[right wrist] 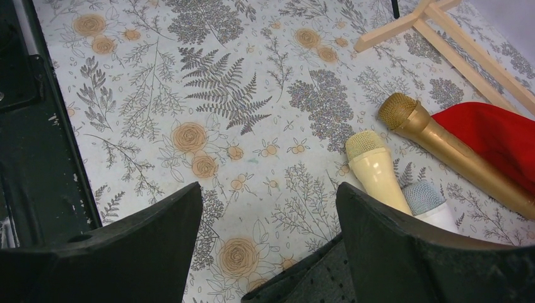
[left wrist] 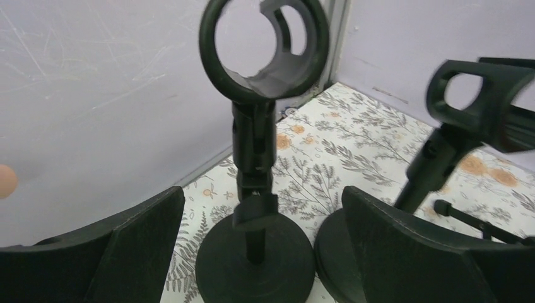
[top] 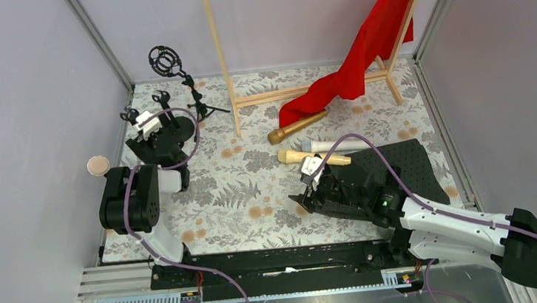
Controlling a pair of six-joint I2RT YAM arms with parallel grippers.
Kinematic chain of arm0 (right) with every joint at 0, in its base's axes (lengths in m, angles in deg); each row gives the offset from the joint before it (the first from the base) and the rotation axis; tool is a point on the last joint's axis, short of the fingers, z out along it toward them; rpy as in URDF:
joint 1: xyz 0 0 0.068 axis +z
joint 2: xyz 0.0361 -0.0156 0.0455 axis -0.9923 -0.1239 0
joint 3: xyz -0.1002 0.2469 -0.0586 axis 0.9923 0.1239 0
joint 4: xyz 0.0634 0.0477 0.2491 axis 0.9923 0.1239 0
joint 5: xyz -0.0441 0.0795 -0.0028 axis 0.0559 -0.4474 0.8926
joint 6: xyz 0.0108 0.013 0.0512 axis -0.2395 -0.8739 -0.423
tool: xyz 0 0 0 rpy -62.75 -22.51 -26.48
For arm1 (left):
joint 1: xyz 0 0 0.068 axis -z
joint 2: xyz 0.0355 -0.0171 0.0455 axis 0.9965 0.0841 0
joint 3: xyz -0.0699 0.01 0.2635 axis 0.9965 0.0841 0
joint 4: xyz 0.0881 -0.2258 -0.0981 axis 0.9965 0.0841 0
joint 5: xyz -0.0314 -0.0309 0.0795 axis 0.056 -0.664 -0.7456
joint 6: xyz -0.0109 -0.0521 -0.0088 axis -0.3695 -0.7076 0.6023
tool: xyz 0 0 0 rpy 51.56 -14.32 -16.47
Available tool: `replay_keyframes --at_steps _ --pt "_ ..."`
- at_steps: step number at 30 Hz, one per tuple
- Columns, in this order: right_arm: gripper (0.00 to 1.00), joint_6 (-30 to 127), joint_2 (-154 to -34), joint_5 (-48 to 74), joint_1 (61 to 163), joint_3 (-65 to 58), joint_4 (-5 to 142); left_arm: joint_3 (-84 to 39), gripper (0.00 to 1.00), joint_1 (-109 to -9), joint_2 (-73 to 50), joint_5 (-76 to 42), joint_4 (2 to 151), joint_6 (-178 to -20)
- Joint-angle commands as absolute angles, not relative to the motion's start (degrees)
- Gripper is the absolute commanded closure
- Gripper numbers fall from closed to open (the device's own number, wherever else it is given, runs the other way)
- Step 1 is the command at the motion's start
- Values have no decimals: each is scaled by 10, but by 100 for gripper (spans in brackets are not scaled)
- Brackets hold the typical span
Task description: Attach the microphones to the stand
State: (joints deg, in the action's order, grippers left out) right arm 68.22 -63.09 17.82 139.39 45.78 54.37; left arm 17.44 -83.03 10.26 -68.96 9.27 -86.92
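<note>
Three microphones lie on the desk [top: 232, 192], and both claws are spread and empty.

The pale yellow microphone [right wrist: 378, 170], the white microphone [right wrist: 429, 202] and the gold microphone [right wrist: 454, 154] lie close together, heads toward the right claw [right wrist: 268, 233], a little ahead of it and off to its right. The yellow one is nearest, and the gold one's tail lies in front of a red cloth [right wrist: 498, 142]. They look rigid, smooth and probably light, and their round barrels are likely to roll or slip. The best hold is across the mid-barrel, clear of the mesh head. The left claw [left wrist: 262, 196] straddles a ring-clip stand [left wrist: 255, 158] well away from them. No pink microphone shows.
</note>
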Motion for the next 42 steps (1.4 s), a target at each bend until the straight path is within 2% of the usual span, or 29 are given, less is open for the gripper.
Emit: replay_keyframes --at_steps 1,7,14,16,19,24,28,31,36,42 --pt "16 692 -641 186 1392 428 524 134 1 -852 118 -679 78 -869" --pt "16 696 -648 184 1392 425 526 97 5 -869 159 -663 59 -839" --pt "17 701 -654 181 1392 425 530 55 22 -889 219 -661 44 -827" --pt "18 701 -656 181 1392 427 530 56 29 -890 225 -656 37 -826" --pt "18 700 -659 180 1392 428 530 64 46 -890 223 -642 19 -824" --pt "19 696 -648 183 1392 434 530 74 62 -889 215 -618 4 -813" --pt "19 694 -638 187 1392 438 530 100 72 -885 183 -621 6 -808" --pt "19 690 -631 189 1392 440 524 128 76 -878 143 -637 20 -800" --pt "19 679 -619 192 1392 441 515 167 88 -858 54 -654 99 -826" --pt "19 660 -587 226 1392 445 516 211 92 -819 -71 -622 201 -898"
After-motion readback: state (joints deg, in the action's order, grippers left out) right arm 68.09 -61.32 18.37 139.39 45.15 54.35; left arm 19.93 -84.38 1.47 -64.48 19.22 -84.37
